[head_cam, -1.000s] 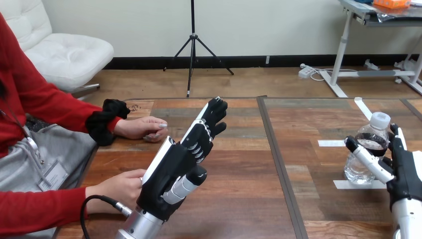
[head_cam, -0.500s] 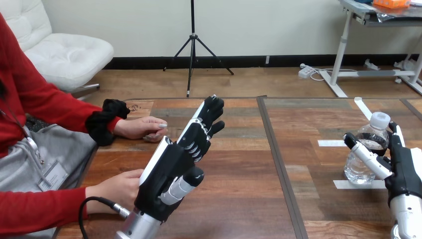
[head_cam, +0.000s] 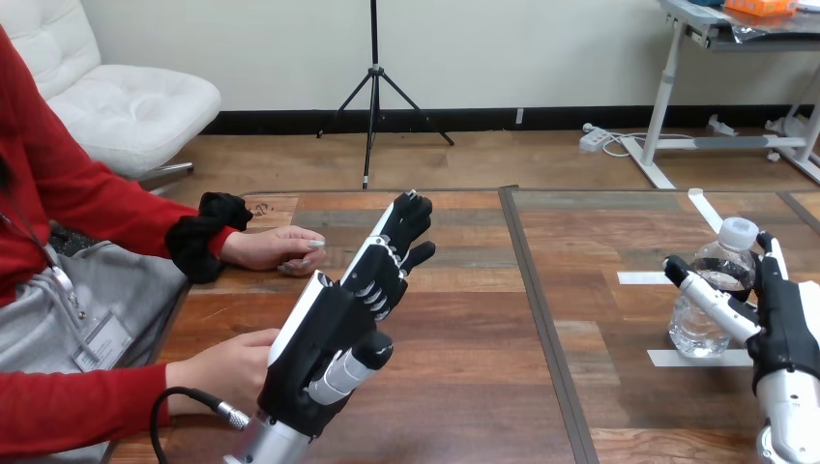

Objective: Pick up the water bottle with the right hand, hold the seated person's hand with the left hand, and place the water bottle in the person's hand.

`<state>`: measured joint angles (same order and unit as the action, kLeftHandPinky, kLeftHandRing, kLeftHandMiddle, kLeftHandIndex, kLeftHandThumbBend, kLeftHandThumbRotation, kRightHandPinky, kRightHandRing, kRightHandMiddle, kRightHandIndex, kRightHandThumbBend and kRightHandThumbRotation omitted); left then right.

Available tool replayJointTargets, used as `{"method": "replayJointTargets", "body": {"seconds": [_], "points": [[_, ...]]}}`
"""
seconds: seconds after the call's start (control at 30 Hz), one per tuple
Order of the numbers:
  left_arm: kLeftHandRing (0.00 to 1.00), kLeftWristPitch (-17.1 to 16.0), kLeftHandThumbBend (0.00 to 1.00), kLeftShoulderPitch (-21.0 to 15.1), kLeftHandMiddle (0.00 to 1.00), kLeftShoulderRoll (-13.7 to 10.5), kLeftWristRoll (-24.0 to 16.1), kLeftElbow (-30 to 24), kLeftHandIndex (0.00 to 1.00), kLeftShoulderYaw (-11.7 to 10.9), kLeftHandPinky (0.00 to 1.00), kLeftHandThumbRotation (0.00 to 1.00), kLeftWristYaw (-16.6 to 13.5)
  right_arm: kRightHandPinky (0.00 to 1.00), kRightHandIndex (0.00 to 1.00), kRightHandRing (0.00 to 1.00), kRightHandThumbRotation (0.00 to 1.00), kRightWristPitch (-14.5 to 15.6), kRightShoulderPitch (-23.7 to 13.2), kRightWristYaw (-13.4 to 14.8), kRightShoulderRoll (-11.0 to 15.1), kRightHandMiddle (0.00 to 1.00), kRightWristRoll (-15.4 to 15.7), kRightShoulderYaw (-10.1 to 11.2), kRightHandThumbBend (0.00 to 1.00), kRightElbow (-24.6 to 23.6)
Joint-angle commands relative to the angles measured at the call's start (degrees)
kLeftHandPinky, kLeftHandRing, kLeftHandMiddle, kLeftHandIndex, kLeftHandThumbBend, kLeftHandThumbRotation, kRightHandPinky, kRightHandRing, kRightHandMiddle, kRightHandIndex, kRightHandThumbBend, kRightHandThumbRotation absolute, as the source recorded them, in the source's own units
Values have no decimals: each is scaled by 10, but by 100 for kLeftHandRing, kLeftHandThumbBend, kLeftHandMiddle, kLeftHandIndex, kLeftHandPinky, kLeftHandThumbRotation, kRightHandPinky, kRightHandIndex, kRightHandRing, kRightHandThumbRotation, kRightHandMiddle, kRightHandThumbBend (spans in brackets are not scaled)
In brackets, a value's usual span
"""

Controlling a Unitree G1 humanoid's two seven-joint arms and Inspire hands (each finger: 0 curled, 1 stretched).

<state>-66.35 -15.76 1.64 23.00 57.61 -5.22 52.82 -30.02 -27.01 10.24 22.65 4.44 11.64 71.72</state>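
Observation:
A clear water bottle (head_cam: 692, 334) with a white cap stands upright at the table's right side. My right hand (head_cam: 788, 324) is around it and open: the straight thumb (head_cam: 709, 297) crosses the bottle's front and the fingers rise just behind its right side. Left of centre, my left hand (head_cam: 324, 333) hovers above the table, open, its fingers stretched forward and up. The person's hand at the far left (head_cam: 275, 248) rests palm down on the table. The person's nearer hand (head_cam: 227, 365) lies at the table's left edge, just left of my left hand, apart from it.
White tape strips (head_cam: 642, 277) lie on the wooden table (head_cam: 464, 387) around the bottle, with another strip (head_cam: 706, 209) further back. A dark seam (head_cam: 538, 319) runs front to back through the tabletop between my two hands.
My left hand has eased slightly back and left. My right hand has crept a little closer around the bottle. The person's hands and the bottle have stayed put.

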Motion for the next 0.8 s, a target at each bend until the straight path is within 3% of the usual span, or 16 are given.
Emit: {"method": "replayJointTargets", "body": {"seconds": [0.0,0.17,0.37,0.77], "points": [[99,3,100,-11,100,9,13,-35,100,-3,94,84,1,65,92,83,27,0,-56,15,-8,89,-15,12,100,-1],[98,3,100,-9,100,12,23,-41,99,-4,93,84,7,54,82,72,12,-1,-58,28,-15,81,-21,15,100,-1],[97,11,100,-7,100,14,41,-48,98,-6,92,83,25,41,74,59,3,-2,-59,23,-23,74,-43,26,98,-2],[97,23,100,-10,99,19,69,-56,97,-14,92,81,53,33,66,47,0,0,-56,35,-29,67,-55,34,92,1]]}}
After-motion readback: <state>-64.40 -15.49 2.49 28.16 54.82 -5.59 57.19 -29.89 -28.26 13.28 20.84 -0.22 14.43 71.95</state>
